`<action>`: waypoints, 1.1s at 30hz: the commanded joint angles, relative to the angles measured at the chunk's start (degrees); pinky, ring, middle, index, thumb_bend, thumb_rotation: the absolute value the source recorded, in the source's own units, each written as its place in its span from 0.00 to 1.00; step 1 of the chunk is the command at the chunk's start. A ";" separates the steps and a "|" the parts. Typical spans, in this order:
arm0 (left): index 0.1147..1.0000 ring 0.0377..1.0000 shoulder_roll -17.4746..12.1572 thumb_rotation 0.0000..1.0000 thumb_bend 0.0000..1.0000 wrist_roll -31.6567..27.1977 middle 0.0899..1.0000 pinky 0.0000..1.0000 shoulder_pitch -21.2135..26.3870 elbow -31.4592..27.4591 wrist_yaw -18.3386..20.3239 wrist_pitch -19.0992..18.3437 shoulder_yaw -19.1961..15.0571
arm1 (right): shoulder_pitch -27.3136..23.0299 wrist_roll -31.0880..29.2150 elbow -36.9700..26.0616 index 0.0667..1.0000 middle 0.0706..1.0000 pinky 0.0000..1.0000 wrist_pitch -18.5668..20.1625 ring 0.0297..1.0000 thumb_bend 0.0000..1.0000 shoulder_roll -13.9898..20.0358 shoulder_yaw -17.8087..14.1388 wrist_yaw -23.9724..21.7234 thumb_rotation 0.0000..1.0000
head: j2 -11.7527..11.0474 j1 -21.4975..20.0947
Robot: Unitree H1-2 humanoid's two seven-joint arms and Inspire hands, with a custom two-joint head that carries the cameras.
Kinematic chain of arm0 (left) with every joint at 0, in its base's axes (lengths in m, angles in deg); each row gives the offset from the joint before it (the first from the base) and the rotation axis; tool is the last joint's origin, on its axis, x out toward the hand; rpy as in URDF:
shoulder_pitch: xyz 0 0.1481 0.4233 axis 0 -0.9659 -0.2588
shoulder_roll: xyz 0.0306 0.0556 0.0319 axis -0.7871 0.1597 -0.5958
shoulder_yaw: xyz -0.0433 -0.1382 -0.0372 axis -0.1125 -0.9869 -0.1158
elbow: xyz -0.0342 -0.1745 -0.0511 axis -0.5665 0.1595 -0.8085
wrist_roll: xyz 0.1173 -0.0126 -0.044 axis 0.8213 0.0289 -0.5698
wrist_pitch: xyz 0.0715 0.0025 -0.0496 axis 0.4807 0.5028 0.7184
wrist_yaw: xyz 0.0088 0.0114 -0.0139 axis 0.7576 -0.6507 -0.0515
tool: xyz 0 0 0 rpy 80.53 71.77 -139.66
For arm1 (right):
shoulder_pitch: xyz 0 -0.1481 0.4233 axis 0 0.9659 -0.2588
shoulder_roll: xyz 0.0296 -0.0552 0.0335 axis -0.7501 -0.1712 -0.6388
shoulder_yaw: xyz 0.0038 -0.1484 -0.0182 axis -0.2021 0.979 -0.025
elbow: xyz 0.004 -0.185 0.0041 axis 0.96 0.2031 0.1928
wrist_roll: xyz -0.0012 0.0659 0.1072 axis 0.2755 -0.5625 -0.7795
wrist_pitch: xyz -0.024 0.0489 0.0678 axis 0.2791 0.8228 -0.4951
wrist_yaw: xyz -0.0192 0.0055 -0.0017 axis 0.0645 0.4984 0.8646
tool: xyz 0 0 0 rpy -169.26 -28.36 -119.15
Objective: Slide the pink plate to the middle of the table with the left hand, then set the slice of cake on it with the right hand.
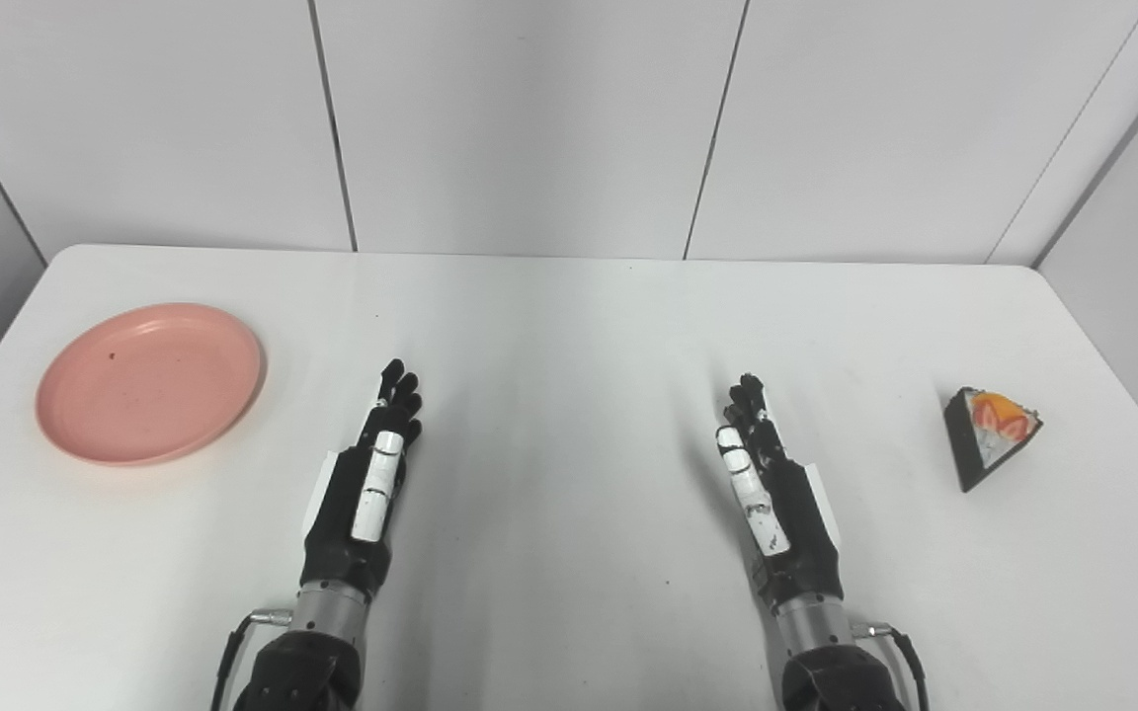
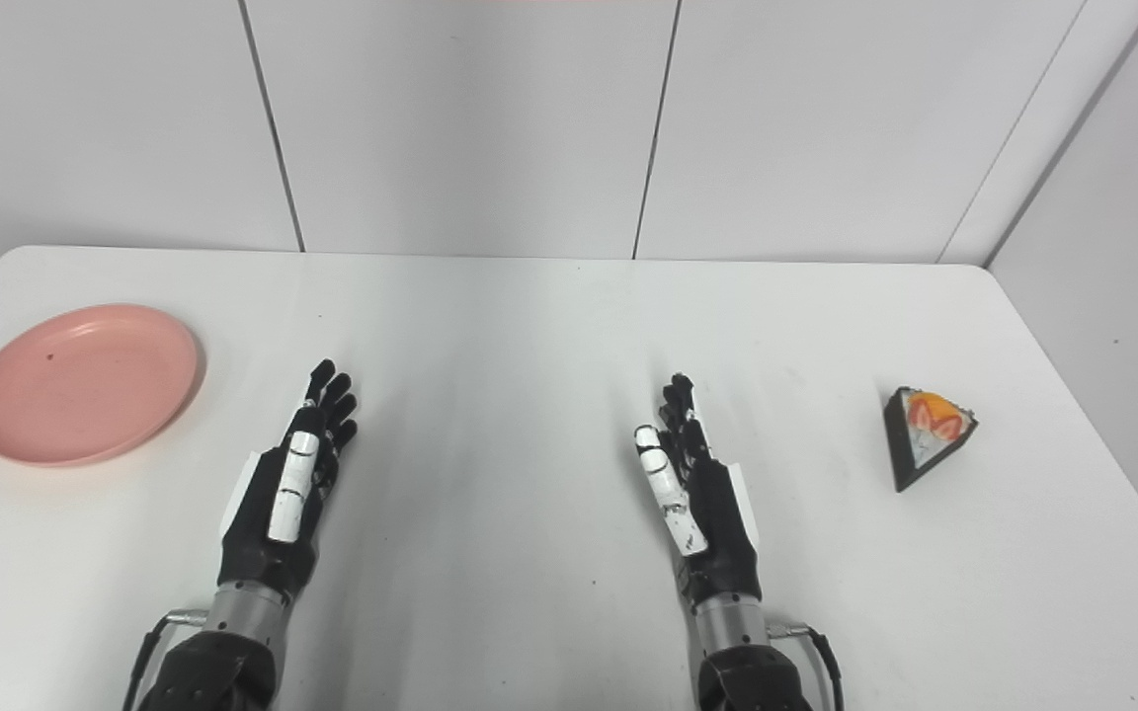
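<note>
The pink plate (image 1: 149, 382) lies empty on the white table (image 1: 569, 316) at the far left. The slice of cake (image 1: 990, 432), a dark wedge with white cream and orange fruit on top, lies at the far right. My left hand (image 1: 371, 484) is open and held edge-on, fingers straight and pointing away, to the right of the plate and apart from it. My right hand (image 1: 772, 489) is open in the same pose, well to the left of the cake. Neither hand holds anything.
White wall panels (image 1: 529, 118) rise behind the table's far edge. The table's left and right edges run close to the plate and the cake. Bare tabletop lies between the two hands.
</note>
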 commanded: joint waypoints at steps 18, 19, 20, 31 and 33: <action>1.00 1.00 -0.72 0.95 0.67 -0.07 1.00 1.00 -0.37 -0.02 -0.15 -1.55 -0.86 | -1.08 0.83 -1.69 1.00 0.99 1.00 -2.43 1.00 0.59 -0.30 0.02 0.34 0.78 | 0.10 -0.13; 1.00 1.00 -0.61 0.95 0.66 0.01 1.00 1.00 -0.38 -0.10 -0.31 -1.63 -0.86 | -1.10 0.80 -1.60 1.00 0.99 1.00 -2.59 1.00 0.60 -0.26 0.02 0.26 0.78 | 0.20 -0.19; 1.00 1.00 -0.54 0.95 0.66 0.01 1.00 1.00 -0.37 -0.13 -0.36 -1.66 -0.85 | -1.11 0.80 -1.56 1.00 0.99 1.00 -2.71 1.00 0.60 -0.22 0.03 0.19 0.78 | 0.20 -0.19; 1.00 1.00 -0.62 0.96 0.65 -0.03 1.00 1.00 -0.15 -0.27 -0.09 -2.08 -0.57 | -1.04 0.43 -2.08 1.00 0.99 1.00 -1.85 1.00 0.59 -0.39 -0.12 0.30 0.77 | 0.20 -0.18; 1.00 1.00 -0.80 0.96 0.66 -0.18 1.00 1.00 -0.15 -0.14 0.16 -2.00 -0.56 | -1.07 0.57 -2.05 1.00 0.99 1.00 -1.84 1.00 0.59 -0.36 -0.11 0.35 0.77 | 0.15 -0.08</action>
